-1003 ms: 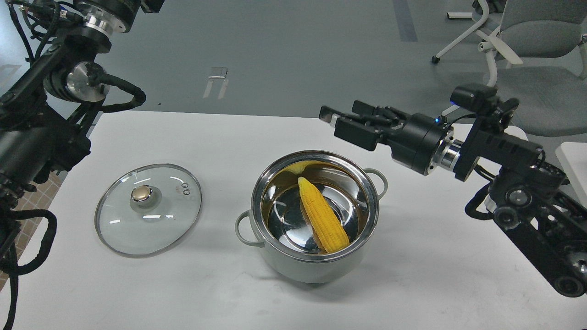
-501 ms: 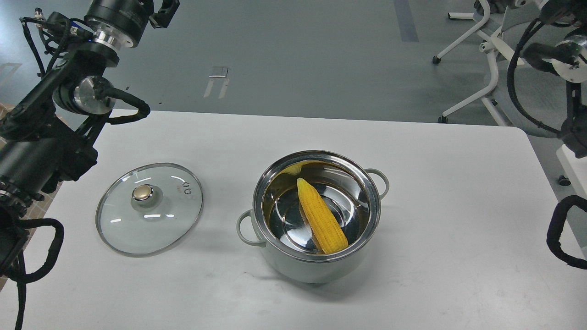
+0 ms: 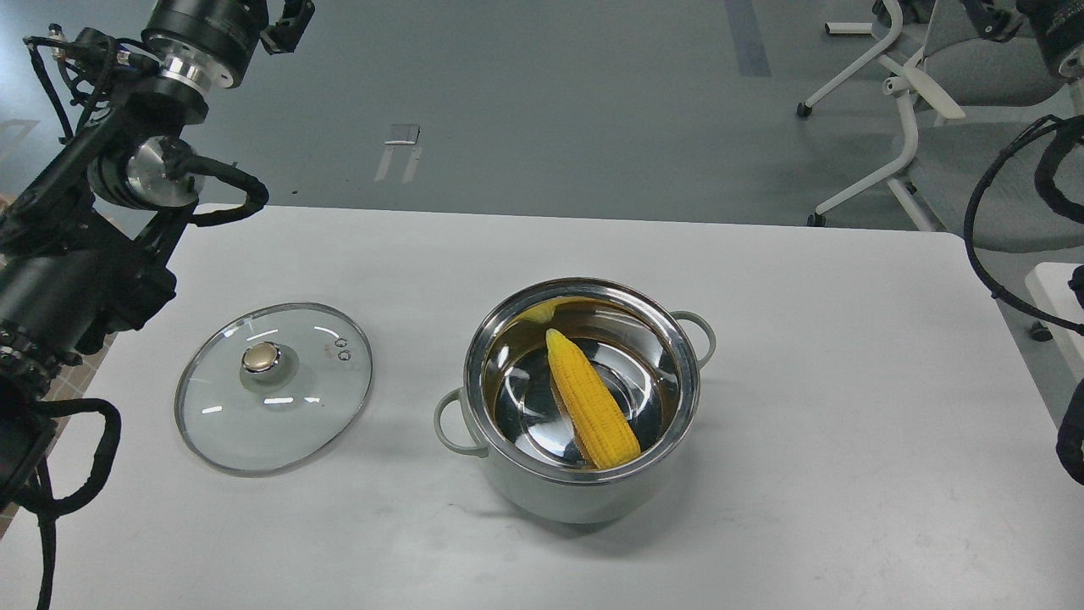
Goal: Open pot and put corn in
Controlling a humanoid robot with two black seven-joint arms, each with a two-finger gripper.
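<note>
The pale grey-green pot (image 3: 542,496) stands open at the middle of the white table (image 3: 847,424), its steel rim and inside showing. The yellow corn (image 3: 592,399) lies slanted inside the pot, pointed end toward the back and thick end against the front wall. The glass lid with a gold knob (image 3: 273,385) lies flat on the table left of the pot. My left arm rises along the left edge. Only the body of my left gripper (image 3: 207,17) shows at the top edge, and its fingers are cut off. The body of my right gripper shows at the top right corner, its fingers cut off; arm parts and cables (image 3: 1008,246) show at the right edge.
Office chairs (image 3: 923,76) stand on the grey floor beyond the table's far right corner. A white object (image 3: 1054,313) sits off the table's right edge.
My right arm, stretched over the table behind the pot a second ago, has pulled back up and out to the right. The corn, pot and lid have not moved.
</note>
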